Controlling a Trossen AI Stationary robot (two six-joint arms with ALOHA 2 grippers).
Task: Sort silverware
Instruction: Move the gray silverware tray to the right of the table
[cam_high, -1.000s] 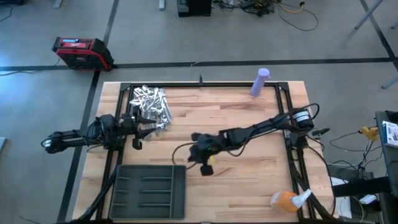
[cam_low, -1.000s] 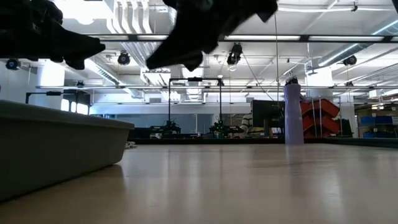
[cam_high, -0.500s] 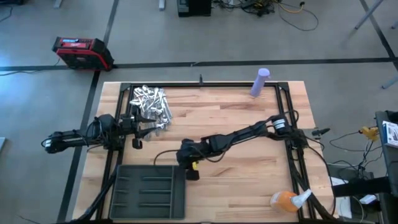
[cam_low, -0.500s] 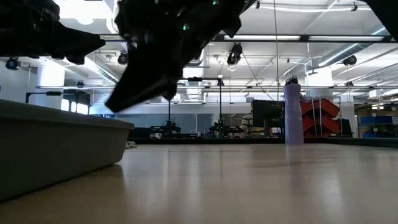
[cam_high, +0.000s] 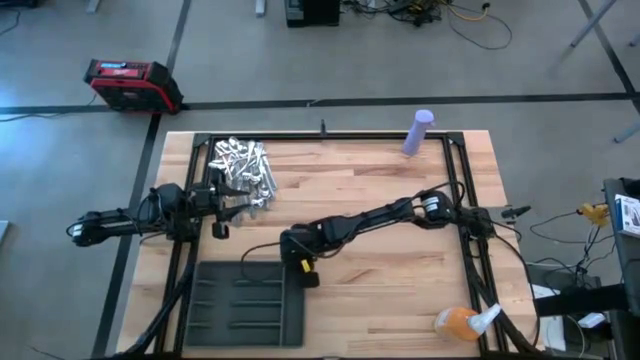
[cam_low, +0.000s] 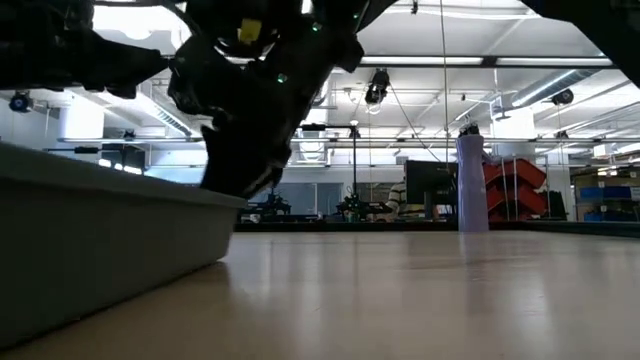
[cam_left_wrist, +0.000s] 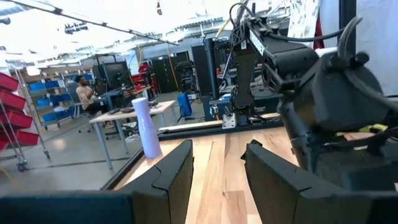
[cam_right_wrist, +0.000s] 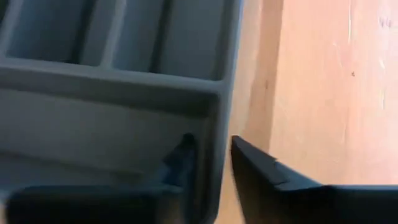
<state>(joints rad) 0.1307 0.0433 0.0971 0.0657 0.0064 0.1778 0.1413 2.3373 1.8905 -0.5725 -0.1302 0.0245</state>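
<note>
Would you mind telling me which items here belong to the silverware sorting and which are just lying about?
Belongs to the job:
silverware pile
compartmented tray, its wall straddled by the right gripper
left gripper, open near the pile

Just lying about:
purple cylinder
orange spray bottle
red case on the floor

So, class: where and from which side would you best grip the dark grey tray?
Take the tray by its upright side wall, coming down from above with one finger inside and one outside. The rim is thin and raised, as the right gripper straddling it shows.
</note>
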